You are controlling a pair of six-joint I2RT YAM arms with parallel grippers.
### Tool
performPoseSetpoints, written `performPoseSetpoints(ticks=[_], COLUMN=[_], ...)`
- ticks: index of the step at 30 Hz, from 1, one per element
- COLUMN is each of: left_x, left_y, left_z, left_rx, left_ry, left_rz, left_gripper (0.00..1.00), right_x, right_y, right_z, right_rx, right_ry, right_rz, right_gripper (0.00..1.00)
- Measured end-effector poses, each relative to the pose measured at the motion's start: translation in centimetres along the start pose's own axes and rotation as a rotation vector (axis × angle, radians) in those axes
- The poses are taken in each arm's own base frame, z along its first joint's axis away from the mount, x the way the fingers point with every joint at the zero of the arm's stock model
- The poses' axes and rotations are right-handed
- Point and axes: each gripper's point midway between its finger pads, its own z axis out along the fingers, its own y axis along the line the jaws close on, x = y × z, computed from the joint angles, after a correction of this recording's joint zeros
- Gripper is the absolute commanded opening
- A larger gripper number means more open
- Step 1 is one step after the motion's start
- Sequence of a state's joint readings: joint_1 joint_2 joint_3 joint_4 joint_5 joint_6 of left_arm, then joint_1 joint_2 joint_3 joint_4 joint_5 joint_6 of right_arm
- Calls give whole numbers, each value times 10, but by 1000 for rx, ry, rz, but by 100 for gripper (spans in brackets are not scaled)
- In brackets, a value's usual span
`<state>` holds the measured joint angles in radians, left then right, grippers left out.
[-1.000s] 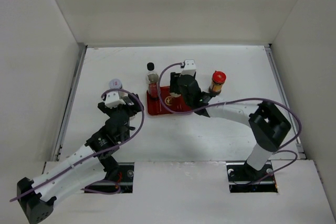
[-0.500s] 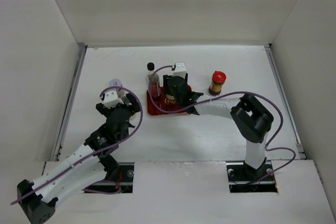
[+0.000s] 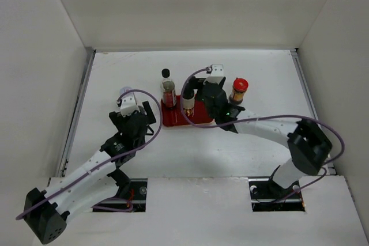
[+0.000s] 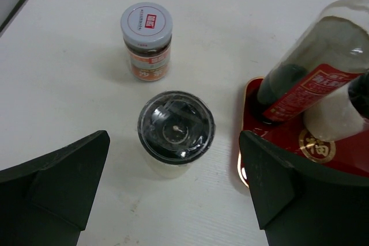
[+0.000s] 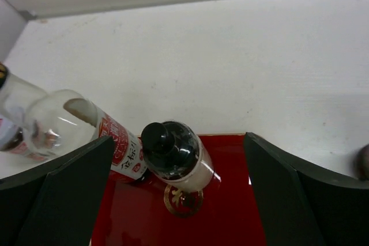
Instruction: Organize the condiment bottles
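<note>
White table [image 3: 259,67] between white walls, with a red tray [image 3: 174,117] near its middle.
The left gripper [image 4: 174,136] is spread wide, with a black-topped jar [image 4: 176,132] on the table between its fingers, neither touching it. A white-lidded jar [image 4: 146,41] stands just beyond. The right gripper [image 5: 177,139] is also spread wide, either side of a small black-capped bottle [image 5: 173,155] on the tray. A tall bottle [image 3: 168,89] stands at the tray's far left corner, and a red-lidded jar [image 3: 238,90] stands on the table to the right.

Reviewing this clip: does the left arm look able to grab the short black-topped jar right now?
Probably yes. The left gripper is open with the black-topped jar standing between its fingers; the white-lidded jar and red tray stand apart from it.
</note>
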<state>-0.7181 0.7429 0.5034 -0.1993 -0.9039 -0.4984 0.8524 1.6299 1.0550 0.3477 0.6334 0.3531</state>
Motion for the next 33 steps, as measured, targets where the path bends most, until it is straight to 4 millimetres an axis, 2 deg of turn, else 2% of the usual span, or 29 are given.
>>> performPoseSetpoints(ticks=[3,5,8,11,17,22,26,28,33], left_x=[9,16,26,34,30,33,31,31,22], left_y=[4,3,0,-1,-1,1,-1,-3,-14], left_z=[7,12,19,27,44,56,57,57,43], left_rx=[-35,-48,-61,-82,-128,-154,-149,-142,-79], left_ry=[23,41,62,81,65,61,51,52,35], left_rz=[26,45,75,101,80,77,70,68,81], left_gripper=[98,98,97,96,86,75,52,44,36], right_x=[-22,-28,-25,-13,9,5,-4,-7,-11], right_y=[-13,-24,-40,-53,-70,-83,-86,-86,-95], right_z=[-27,-43,-61,-72,-78,-80,-82,-82,-82], right_rx=[-14,-19,-20,-18,-9,3,0,-4,11], right_ry=[-44,-61,-67,-57,-29,-46,-72,-79,-96], right_rz=[36,50,53,46,28,44,68,77,96], right_gripper=[100,100,100,100,100,100,100,100,100])
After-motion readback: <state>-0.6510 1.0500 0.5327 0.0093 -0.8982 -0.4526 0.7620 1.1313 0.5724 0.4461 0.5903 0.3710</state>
